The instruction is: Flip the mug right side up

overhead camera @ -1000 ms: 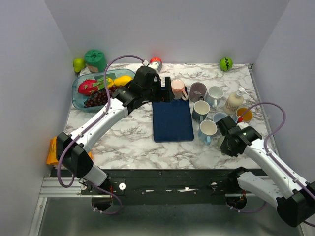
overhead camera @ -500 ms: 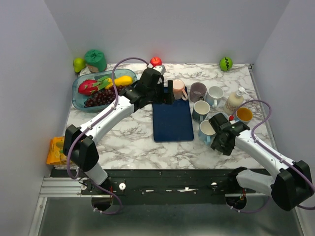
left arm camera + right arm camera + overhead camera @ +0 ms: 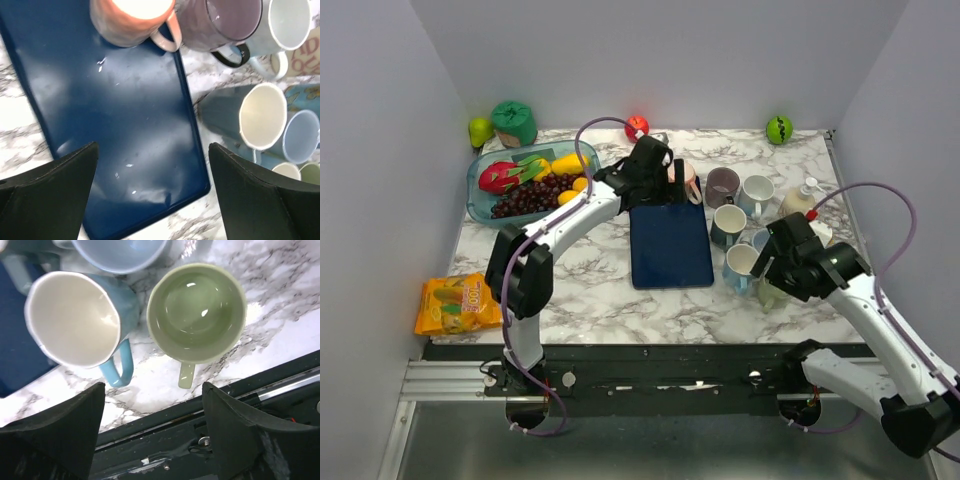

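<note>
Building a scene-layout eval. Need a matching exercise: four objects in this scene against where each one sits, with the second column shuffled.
Things:
1. pink mug
2. green mug
3. orange snack bag
4. fruit bowl

Places:
A. near-left corner of the table
B. far end of the blue mat
C. far-left area
D. right side, on bare marble by the near edge

Pairs: 1-B, 2-D, 3-A, 4-C

Printed lettering on the bottle and the orange snack bag
</note>
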